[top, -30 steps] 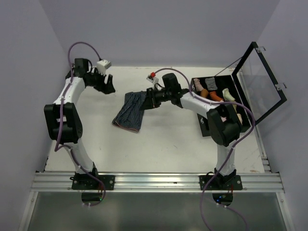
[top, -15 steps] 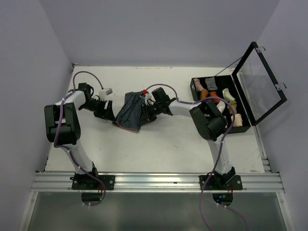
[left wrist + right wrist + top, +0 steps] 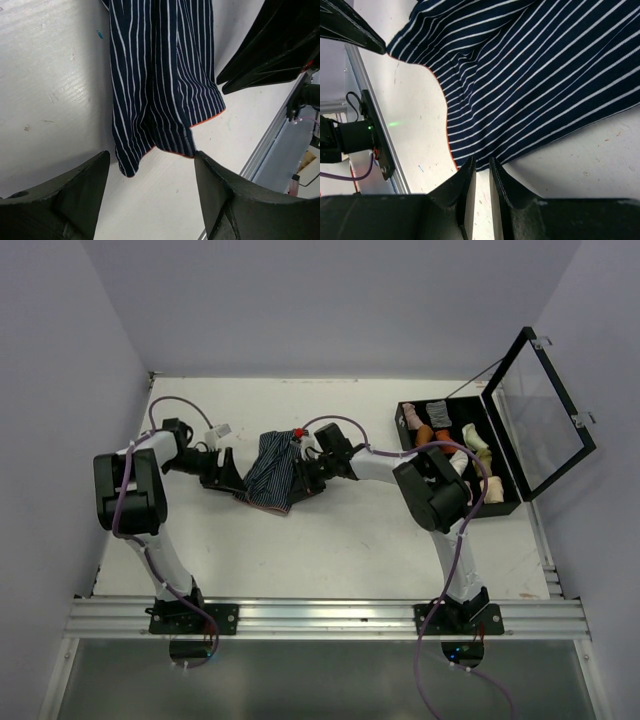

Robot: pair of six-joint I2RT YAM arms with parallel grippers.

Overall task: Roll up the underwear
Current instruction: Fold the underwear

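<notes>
The underwear [image 3: 268, 470], dark blue with thin white stripes and an orange hem, is laid crumpled near the middle of the table [image 3: 350, 540], between the two tools. The left tool [image 3: 150, 200] is held wide apart and nothing is gripped by it. The hem of the cloth is seen just ahead of its fingers, and whether it is touched cannot be told. The right tool [image 3: 480, 175] is open to a narrow slit at the opposite edge of the cloth, which lies flat at its tips. No part of the cloth is pinched by the fingers. From above, both tools are plainly seen by the cloth. In each wrist view, part of the cloth is cut off at the frame edge. A black case [image 3: 507, 498] is set at the right of the table with its clear lid [image 3: 540, 415] raised. Small rolled items are packed in it, too small to be made out.
</notes>
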